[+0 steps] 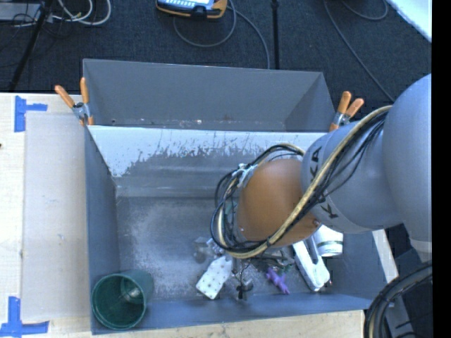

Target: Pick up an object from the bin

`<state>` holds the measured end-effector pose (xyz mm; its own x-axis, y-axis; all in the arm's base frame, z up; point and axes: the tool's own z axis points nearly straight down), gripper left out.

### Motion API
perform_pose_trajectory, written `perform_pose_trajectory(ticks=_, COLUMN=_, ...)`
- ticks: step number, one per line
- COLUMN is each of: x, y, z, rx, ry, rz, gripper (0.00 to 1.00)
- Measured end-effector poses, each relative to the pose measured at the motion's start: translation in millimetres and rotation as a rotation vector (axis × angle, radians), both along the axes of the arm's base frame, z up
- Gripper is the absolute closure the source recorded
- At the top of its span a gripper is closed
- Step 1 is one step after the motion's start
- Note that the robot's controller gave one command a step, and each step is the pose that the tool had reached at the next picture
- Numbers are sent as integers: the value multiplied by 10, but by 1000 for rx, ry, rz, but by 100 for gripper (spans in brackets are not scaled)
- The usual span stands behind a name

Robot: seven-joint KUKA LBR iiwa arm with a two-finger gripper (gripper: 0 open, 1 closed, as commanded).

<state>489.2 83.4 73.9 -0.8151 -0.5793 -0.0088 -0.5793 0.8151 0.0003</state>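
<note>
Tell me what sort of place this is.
Most likely a robotics lab: a cabled robot arm reaches into a grey metal bin holding a green cup and a small heap of loose things, and cables trail over the dark carpet beyond it.

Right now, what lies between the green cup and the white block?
Only bare bin floor, from the cup to the block, in the camera view.

You look down on the grey bin (102, 203) from close above, slightly sideways. The arm (394, 167) reaches in from your right.
</note>
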Motion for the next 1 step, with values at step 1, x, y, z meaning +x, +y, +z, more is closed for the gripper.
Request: perform_pose_trajectory(ticks=1, x=199, y=277, z=-39, rx=-3, ry=5, rz=97, gripper=100)
